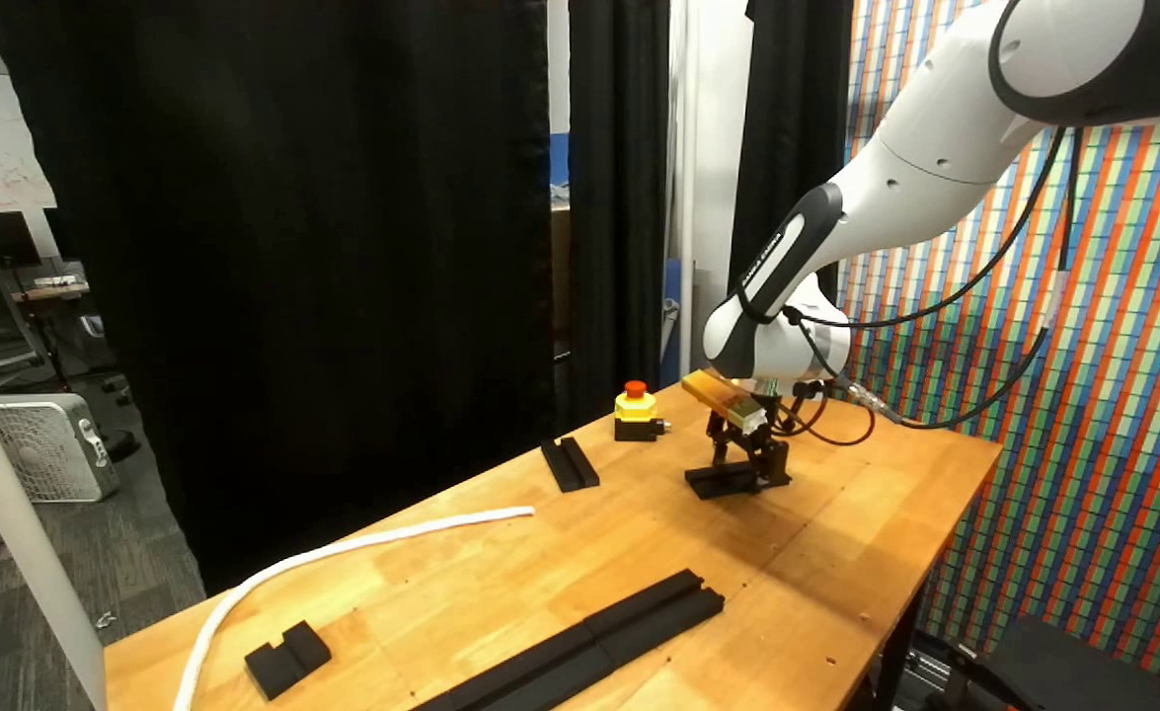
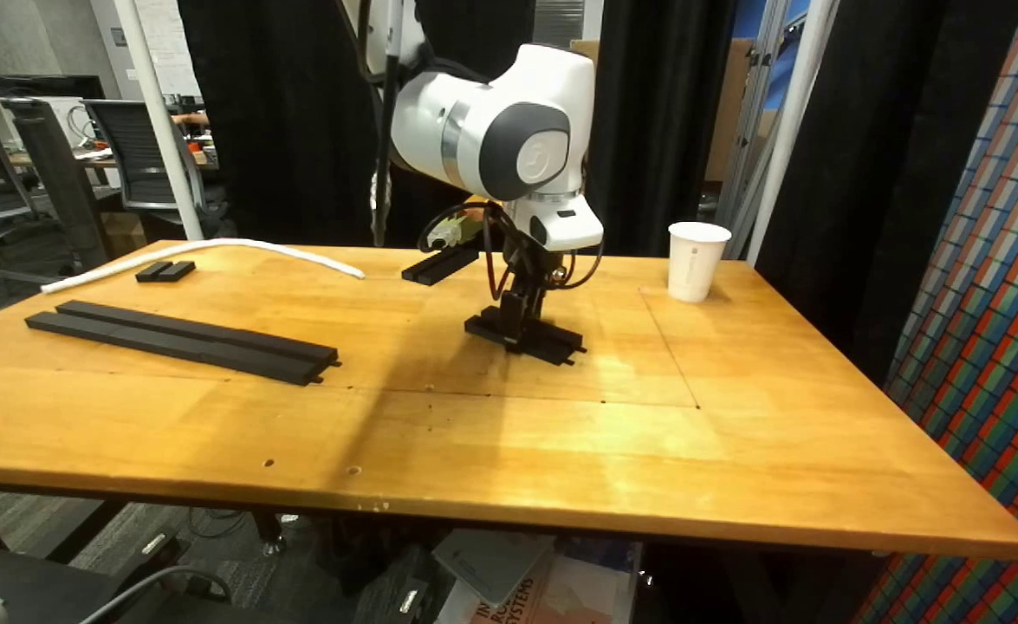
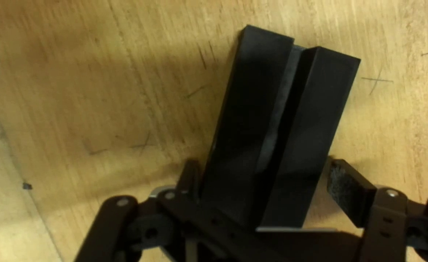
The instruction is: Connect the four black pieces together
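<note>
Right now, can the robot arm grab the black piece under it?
Probably yes: the black piece lies between the open jaws, and nothing shows lying on it.

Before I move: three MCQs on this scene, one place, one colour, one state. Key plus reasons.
1. Where is the long black rail?
A) on the table, apart from the gripper
B) under the table
C) in the gripper

2. What colour is the stop button?
A) green
B) blue
C) red

3. How do the gripper's jaws stand?
A) closed with nothing between
B) apart, a black piece between them
C) hovering over the rail

Key:
1 A: an exterior view shows bare table between rail and gripper.
2 C: its red cap tops a yellow housing.
3 B: the wrist view shows wood between the piece and one finger pad.
</note>
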Controlling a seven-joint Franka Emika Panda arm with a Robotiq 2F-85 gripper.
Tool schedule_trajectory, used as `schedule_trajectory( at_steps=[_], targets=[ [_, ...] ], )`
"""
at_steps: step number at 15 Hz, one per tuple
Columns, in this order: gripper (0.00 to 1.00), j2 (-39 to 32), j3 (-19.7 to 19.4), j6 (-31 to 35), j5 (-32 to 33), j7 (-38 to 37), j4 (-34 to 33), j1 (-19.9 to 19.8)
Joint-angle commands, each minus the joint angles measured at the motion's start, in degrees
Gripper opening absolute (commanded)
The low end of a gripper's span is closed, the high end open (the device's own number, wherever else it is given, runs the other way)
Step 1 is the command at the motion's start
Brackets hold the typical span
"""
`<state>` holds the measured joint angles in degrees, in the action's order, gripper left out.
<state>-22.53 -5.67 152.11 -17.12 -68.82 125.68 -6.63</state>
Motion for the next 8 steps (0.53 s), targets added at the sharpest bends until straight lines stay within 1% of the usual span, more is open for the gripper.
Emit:
schedule_trajectory(
  at_steps=[1,2,5,8],
  targets=[
    [0.60,-1.1,0.2,-0.7,-2.3,2.1,-1.7,0.2],
    [0.51,-1.0,0.3,-1.0,-2.4,2.2,-1.7,0.2],
    [0.49,-0.1,1.0,-1.2,-3.4,2.5,-1.0,0.3],
    [0.49,2.1,3.2,-1.2,-6.6,5.6,1.7,0.2]
  ],
)
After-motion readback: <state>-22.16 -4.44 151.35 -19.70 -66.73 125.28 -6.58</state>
